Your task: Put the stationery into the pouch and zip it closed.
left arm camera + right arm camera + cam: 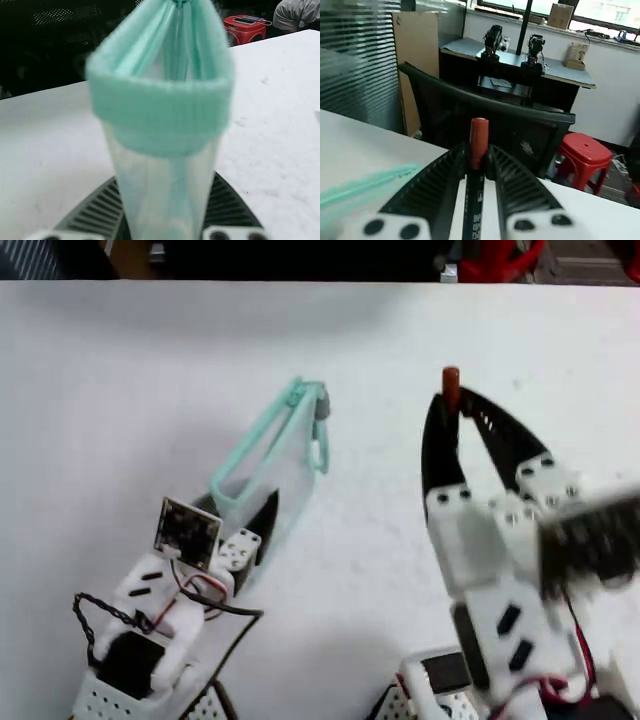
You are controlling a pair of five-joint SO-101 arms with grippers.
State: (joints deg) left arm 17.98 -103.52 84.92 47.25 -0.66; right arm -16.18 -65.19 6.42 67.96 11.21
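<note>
Pouch of clear plastic with mint-green trim (pixel 272 470) looks light and floppy; left jaws clench its seven-o'clock end. Right jaws grasp a stiff red-capped pen (pixel 451 388).

**One fixed overhead camera and two wrist cameras, all facing the tabletop's far edge.**

The high view looks steeply down from above the near edge of the tabletop (pixel 120 440) and takes in both arms. The left wrist view sits low and very near, sighting along the left end effector (pixel 165 200) and the pouch (pixel 160 125) it grips, toward the far edge and a red stool (pixel 245 27). The right wrist view rides higher, almost level along the right end effector (pixel 479 155) and its clamped pen (pixel 479 135), into the room beyond. Both wrist views share the stool, and all three catch the pouch.
</note>
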